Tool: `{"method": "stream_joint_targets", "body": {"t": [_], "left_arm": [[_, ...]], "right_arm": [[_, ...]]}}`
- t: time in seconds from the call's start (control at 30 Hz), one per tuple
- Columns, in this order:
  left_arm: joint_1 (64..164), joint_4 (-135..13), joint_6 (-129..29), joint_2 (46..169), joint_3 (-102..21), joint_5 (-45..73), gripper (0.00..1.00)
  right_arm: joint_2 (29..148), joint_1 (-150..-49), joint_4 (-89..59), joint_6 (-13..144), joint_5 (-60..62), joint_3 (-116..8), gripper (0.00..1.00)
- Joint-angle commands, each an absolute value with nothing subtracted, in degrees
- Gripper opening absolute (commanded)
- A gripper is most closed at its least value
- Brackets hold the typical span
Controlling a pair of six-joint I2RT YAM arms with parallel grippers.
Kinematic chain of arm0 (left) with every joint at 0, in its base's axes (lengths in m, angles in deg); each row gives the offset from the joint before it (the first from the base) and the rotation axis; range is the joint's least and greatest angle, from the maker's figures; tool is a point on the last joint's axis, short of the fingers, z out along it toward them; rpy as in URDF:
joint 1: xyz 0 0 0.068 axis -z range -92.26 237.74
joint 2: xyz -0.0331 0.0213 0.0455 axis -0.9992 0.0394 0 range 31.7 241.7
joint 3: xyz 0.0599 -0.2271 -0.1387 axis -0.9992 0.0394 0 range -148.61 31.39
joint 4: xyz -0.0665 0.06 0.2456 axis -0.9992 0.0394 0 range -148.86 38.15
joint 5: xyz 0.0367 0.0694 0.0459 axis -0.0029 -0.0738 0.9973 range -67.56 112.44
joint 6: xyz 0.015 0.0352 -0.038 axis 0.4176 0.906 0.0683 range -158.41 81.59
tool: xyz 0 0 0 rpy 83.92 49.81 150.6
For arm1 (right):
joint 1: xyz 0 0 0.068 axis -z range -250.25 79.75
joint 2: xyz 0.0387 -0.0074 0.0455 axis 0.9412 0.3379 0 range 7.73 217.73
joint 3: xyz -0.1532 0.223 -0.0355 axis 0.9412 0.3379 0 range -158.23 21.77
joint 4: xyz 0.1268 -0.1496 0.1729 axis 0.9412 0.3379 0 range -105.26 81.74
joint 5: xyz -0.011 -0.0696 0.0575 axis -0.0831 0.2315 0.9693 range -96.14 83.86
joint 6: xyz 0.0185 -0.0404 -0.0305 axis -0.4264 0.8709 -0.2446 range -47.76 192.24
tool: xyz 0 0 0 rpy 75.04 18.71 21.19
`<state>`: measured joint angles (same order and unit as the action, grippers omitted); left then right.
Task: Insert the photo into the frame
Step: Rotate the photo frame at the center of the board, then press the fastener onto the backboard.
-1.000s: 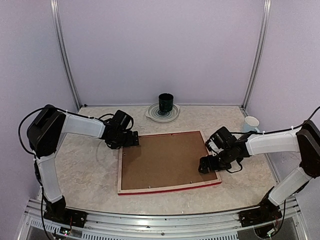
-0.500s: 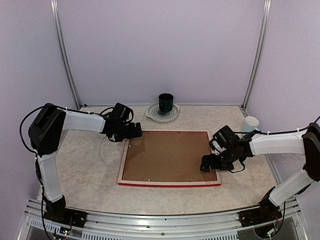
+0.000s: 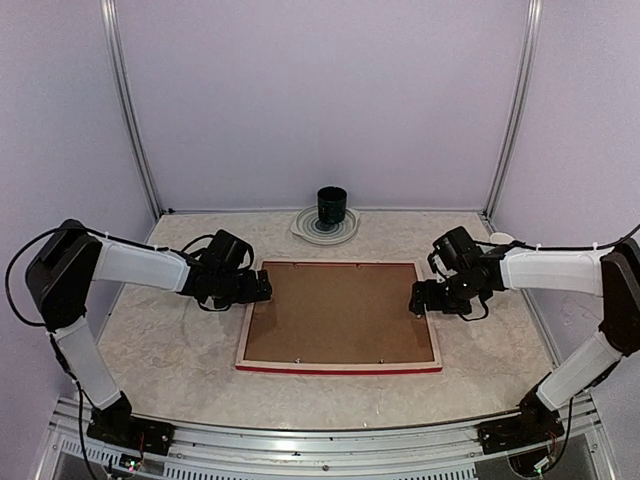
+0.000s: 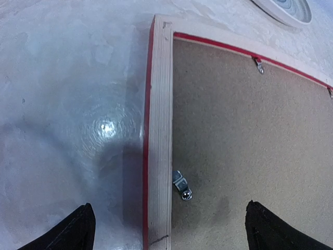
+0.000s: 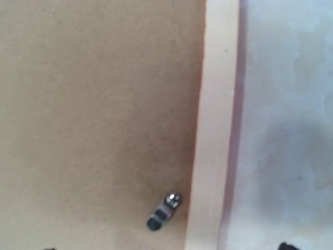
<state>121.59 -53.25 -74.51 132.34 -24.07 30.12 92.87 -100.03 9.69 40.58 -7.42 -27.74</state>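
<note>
The frame (image 3: pixel 340 366) lies flat, face down, in the middle of the surface (image 3: pixel 170 330), its long sides running left to right. Its pale wood back faces up and its red edge shows along the near side. A brown backing board (image 3: pixel 338 312) fills its opening, and the photo cannot be seen in any view.

In the left wrist view the wood rail of the frame (image 4: pixel 160 130) runs up to a far corner with a thin red strip along its outer side. A small metal clip (image 4: pixel 181 186) sits on the backing board (image 4: pixel 250 135) just inside that rail, and another clip (image 4: pixel 258 64) sits at the far rail.

The left hand (image 3: pixel 258 290) hangs over the frame's left rail near the far-left corner. Its dark fingertips (image 4: pixel 78 232) are spread wide, one over the bare surface and one over the board, holding nothing.

The right hand (image 3: pixel 420 300) hangs over the right rail (image 5: pixel 216 120), where a clip (image 5: pixel 164 211) lies on the board (image 5: pixel 99 104). Its fingers barely show at the bottom edge of the right wrist view, far apart and holding nothing.

At the far edge, well apart from the frame, a dark cup (image 3: pixel 332 205) stands on a plate (image 3: pixel 303 226).
</note>
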Motion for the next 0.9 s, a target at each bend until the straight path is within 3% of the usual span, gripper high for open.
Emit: {"method": "stream_joint_targets", "body": {"t": [0.0, 0.87], "left_arm": [[124.0, -57.0, -73.2, 130.1, -20.6, 31.5, 0.99], [122.1, -70.0, -69.3, 134.0, -11.9, 24.1, 0.99]], "right_arm": [[95.6, -99.2, 10.0, 42.2, -9.8, -29.3, 0.89], [103.4, -97.8, 8.9, 42.0, -10.2, -30.2, 0.59]]}}
